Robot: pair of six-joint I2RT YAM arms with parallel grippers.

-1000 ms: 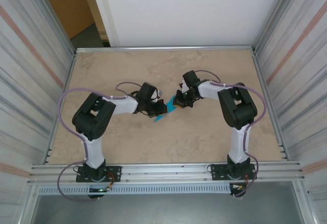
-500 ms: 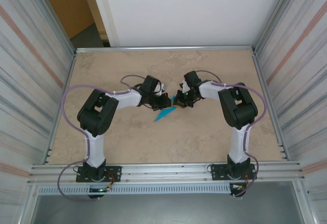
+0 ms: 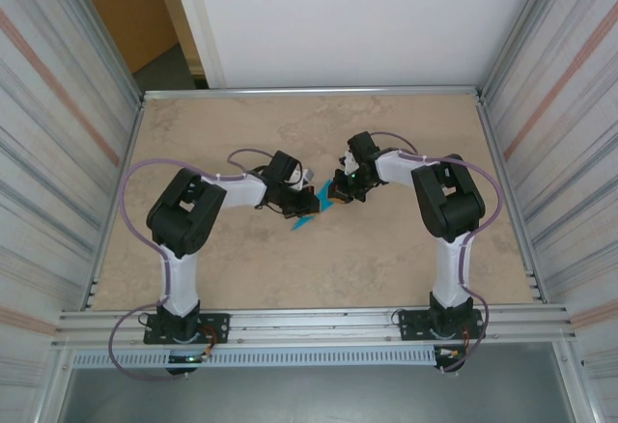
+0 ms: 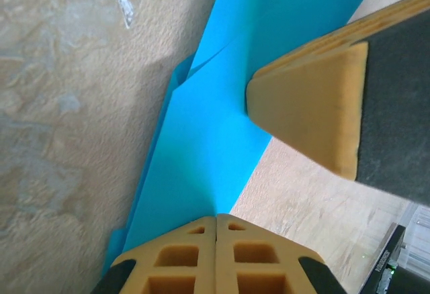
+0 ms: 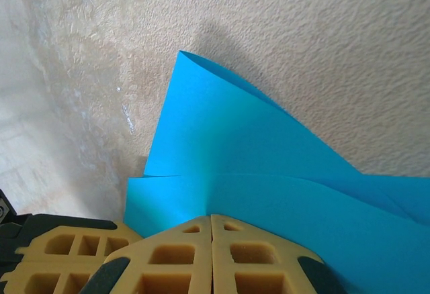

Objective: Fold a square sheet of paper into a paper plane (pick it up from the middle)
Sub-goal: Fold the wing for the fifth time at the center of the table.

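1. A tan, stone-patterned table [image 3: 386,268] stands boxed in by corrugated metal walls [image 3: 48,153], with a white panel at the back.
2. The teal-blue paper [image 3: 307,216] lies on the middle of the table. It is no flat square any more: from above it looks like a narrow sliver, its point aimed toward the near-left.
3. The left gripper [image 3: 301,203] meets the paper on its left side. Its own camera shows the fingers pressed together with the sheet running in between them, so it is clamped on the paper.
4. The right gripper [image 3: 336,192] sits at the paper's far-right end, fingers closed flush on it. Two overlapping layers fan out from that pinch, and the paper rests on the surface, its folded layers standing up a little.
5. Done, I'd say: the pick-up and several folds, judging by the stacked layers and the crease lines.
6. Left, I'd guess: I can't make out two spread wings or a tidy dart, so the last folds and a firm pressing of the centre crease look outstanding.
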